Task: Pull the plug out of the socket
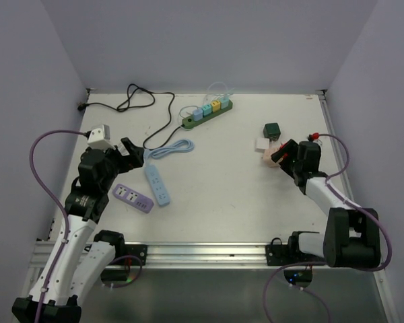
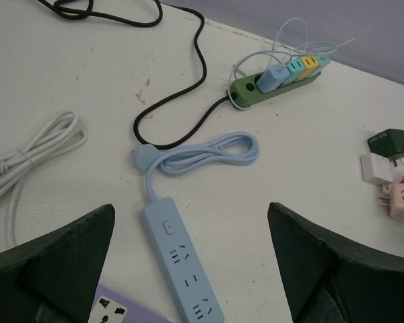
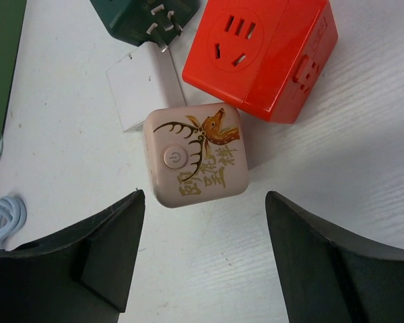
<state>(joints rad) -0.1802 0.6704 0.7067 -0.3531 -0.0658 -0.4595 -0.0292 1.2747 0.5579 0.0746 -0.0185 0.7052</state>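
The dark green socket strip (image 1: 205, 115) (image 2: 277, 86) lies at the table's far middle with a row of coloured cube plugs (image 1: 211, 108) (image 2: 293, 68) seated in it. My left gripper (image 1: 131, 149) (image 2: 190, 210) hangs open over the near end of a light blue strip, well short of the socket. Out to the right my right gripper (image 1: 281, 153) (image 3: 204, 196) is open, with nothing between its fingers. A pink cube adapter (image 3: 195, 155) (image 1: 268, 159) rests on the table just beyond its fingertips.
Around the pink cube sit a red cube (image 3: 262, 57), a white one (image 3: 141, 87) and a dark green one (image 1: 272, 130). A light blue strip (image 1: 157, 183) and a purple strip (image 1: 133, 198) lie near left. A black cord (image 1: 141, 101) loops at the back.
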